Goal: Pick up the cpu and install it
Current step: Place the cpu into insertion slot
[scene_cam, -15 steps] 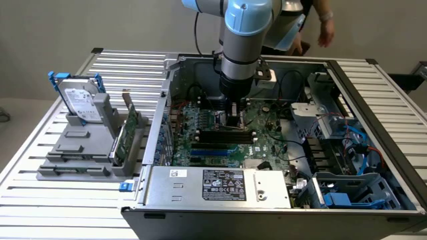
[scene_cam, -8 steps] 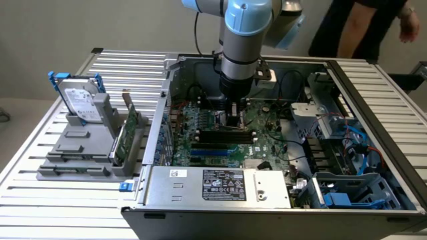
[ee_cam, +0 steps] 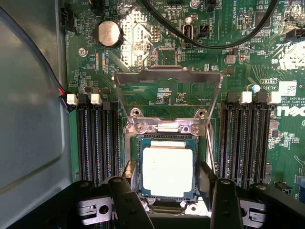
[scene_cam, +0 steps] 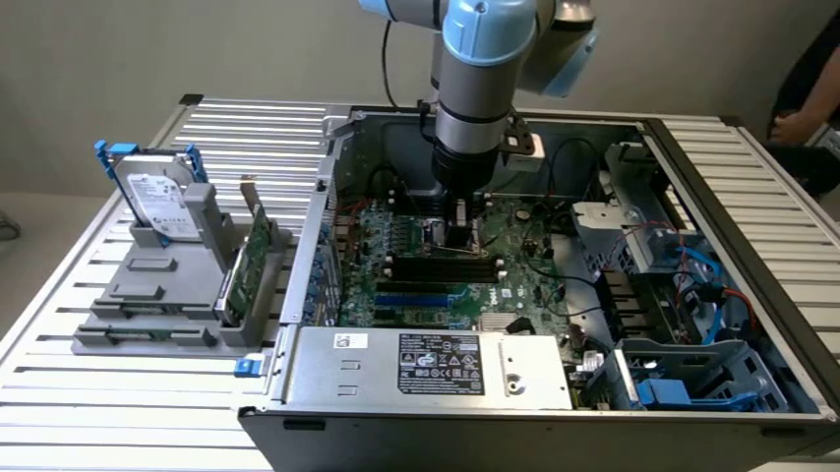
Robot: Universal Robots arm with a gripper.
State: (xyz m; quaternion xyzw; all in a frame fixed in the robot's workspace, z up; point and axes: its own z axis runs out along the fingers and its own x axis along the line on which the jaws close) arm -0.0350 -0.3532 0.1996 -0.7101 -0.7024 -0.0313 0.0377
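Note:
The cpu, a small silver square with a greenish rim, lies flat in the motherboard socket. The socket's metal load frame is swung up and open behind it. My gripper hangs just over the chip, open, with one black finger on each side of it and nothing held. In the exterior view the gripper reaches down into the open computer case, onto the middle of the green board.
Memory slots flank the socket on both sides. A black cable and a coin cell lie beyond it. The power supply sits at the case front. A hard drive stands outside. A person is at the exterior view's right.

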